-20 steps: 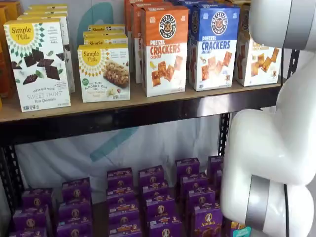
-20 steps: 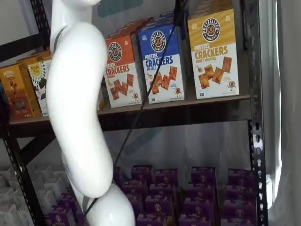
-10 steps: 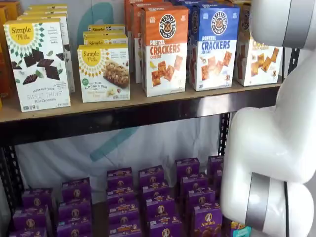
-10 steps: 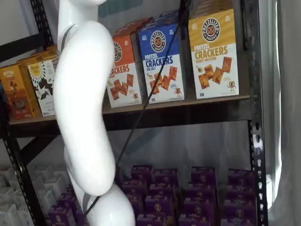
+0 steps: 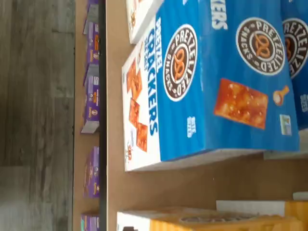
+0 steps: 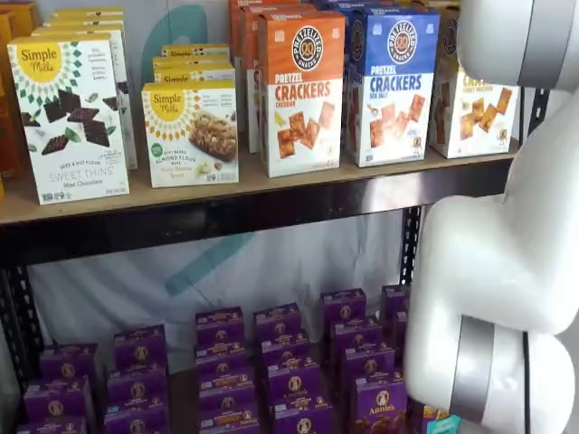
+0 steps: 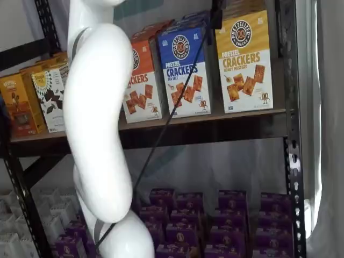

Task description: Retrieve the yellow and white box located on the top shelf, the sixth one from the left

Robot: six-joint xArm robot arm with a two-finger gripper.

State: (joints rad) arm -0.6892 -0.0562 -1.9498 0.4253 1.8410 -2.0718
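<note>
The yellow and white box (image 7: pixel 244 62) stands upright at the right end of the top shelf (image 7: pixel 215 122), next to the blue-topped carton (image 7: pixel 184 70). In a shelf view the white arm (image 6: pixel 516 226) hides part of the box (image 6: pixel 478 110). The gripper (image 7: pixel 216 15) shows only as a black finger piece hanging from the view's top edge, with a cable beside it. It hangs in front of the gap between the blue carton and the yellow box; no gap between fingers shows. The wrist view shows the blue carton (image 5: pixel 216 82) close up and an edge of the yellow box (image 5: pixel 216 222).
An orange-topped cracker carton (image 6: pixel 303 90) and Simple Mills boxes (image 6: pixel 71 113) stand further left on the shelf board (image 6: pixel 271 185). Small purple boxes (image 6: pixel 280 362) fill the level below. A black upright (image 7: pixel 290 107) stands right beside the yellow box. The white arm (image 7: pixel 102 134) fills the foreground.
The arm and the black finger piece have shifted right, from in front of the blue carton toward the yellow box. No box has moved.
</note>
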